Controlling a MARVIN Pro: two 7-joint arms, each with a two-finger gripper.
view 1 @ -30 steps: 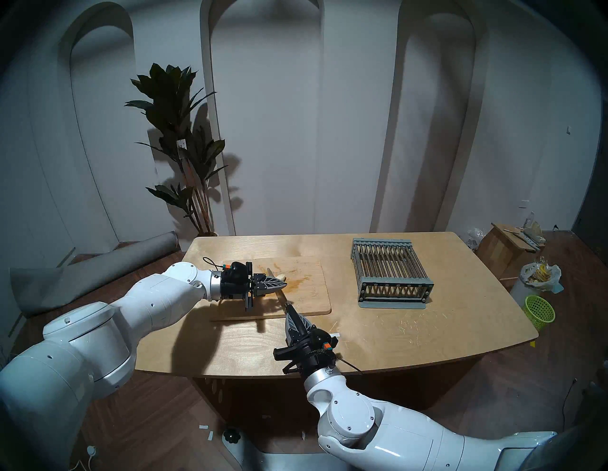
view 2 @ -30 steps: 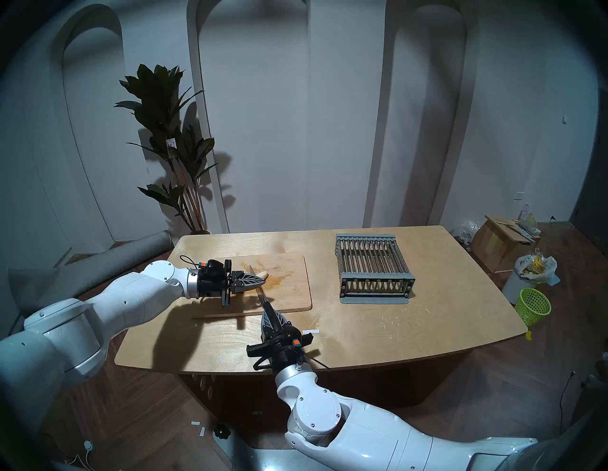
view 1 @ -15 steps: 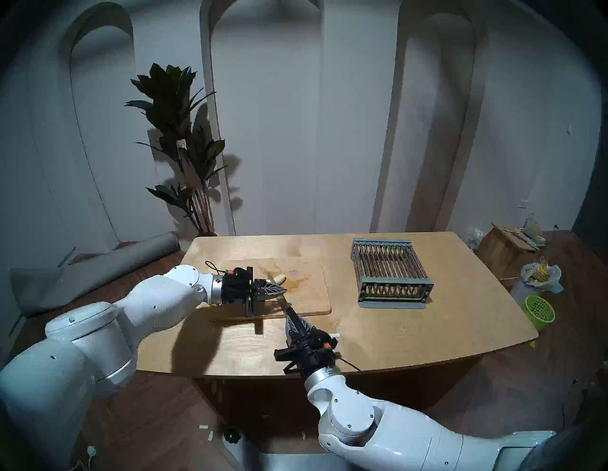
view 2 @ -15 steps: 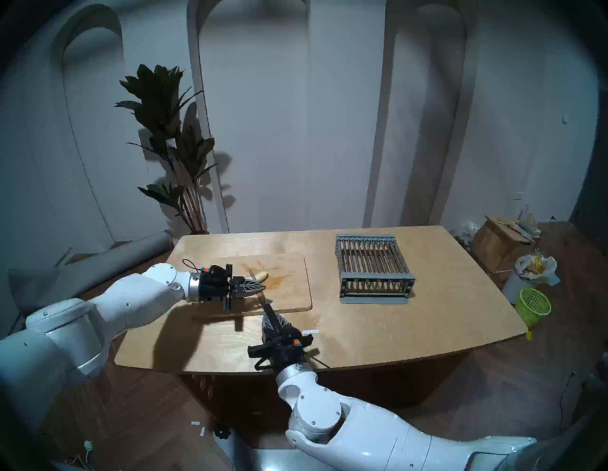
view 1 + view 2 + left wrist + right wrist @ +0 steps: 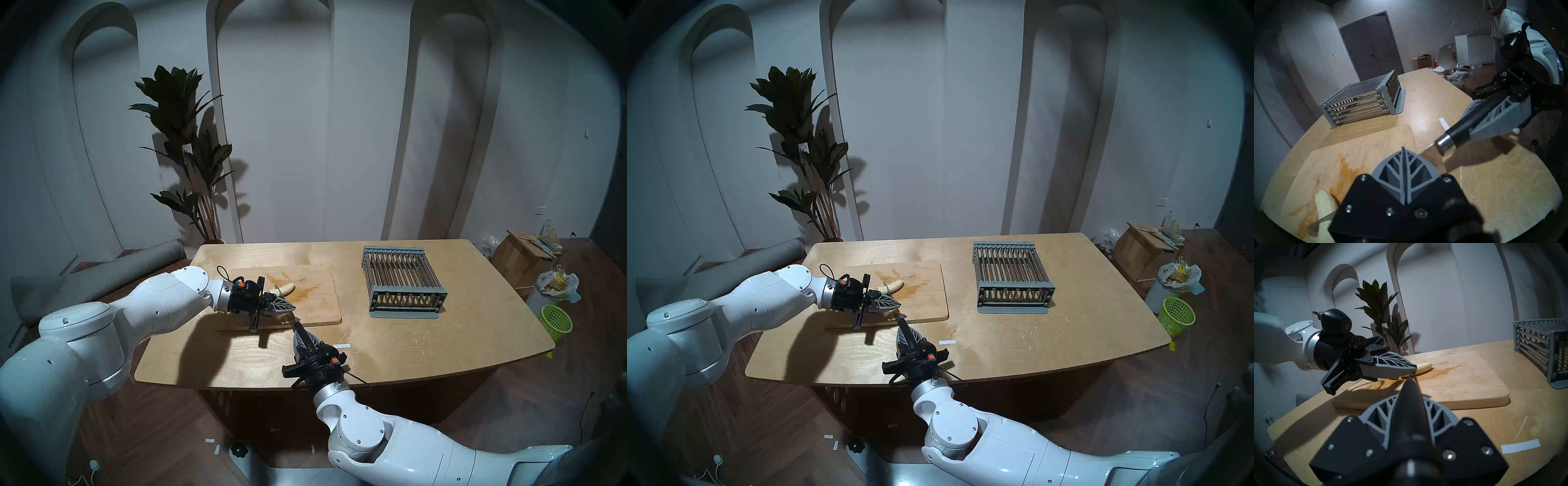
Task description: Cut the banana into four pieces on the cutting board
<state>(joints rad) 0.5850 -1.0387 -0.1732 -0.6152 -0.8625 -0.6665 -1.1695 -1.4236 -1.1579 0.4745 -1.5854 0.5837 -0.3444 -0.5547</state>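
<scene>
**A:** Pale cream, that banana (image 5: 284, 289) — you see it lying on the cutting board (image 5: 319, 305), at the near-left end of the orange-brown stain?

**B:** Yes. Your right gripper (image 5: 303, 334) pinches the black handle of the knife (image 5: 1456, 132), blade running across the banana's left part. One short stub shows left of the blade, the longer curved piece right of it.

**A:** So how far are you?

**B:** Early, I'd judge: at most one cut made or in hand, and whether it's through I can't tell. Roughly two or three cuts remain.

**A:** And your left gripper (image 5: 287, 306)?

**B:** Pressed together, holding nothing, pushing down on the back of the knife blade, not steadying the banana.
</scene>
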